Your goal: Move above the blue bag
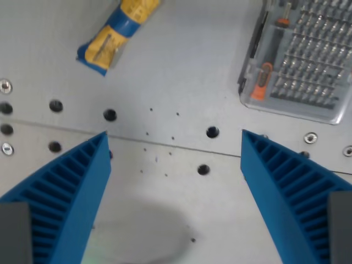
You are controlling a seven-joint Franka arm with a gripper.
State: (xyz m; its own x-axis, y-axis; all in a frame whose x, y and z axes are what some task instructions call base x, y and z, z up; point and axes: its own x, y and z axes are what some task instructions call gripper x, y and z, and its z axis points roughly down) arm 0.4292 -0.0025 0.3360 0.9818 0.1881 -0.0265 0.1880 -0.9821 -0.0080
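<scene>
Blue ribbed fingers (71, 192) of the gripper (175, 140) stand wide apart, holding nothing, over the grey bench (181, 66). Blue-and-yellow bag (116, 34) lies at eleven o'clock; clear bit case (302, 55) at one o'clock.

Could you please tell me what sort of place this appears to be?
Probably a lab or workshop bench: a grey metal table drilled with bolt holes, a clear case of screwdriver bits, and a blue-and-yellow bag beyond the open tool.
</scene>
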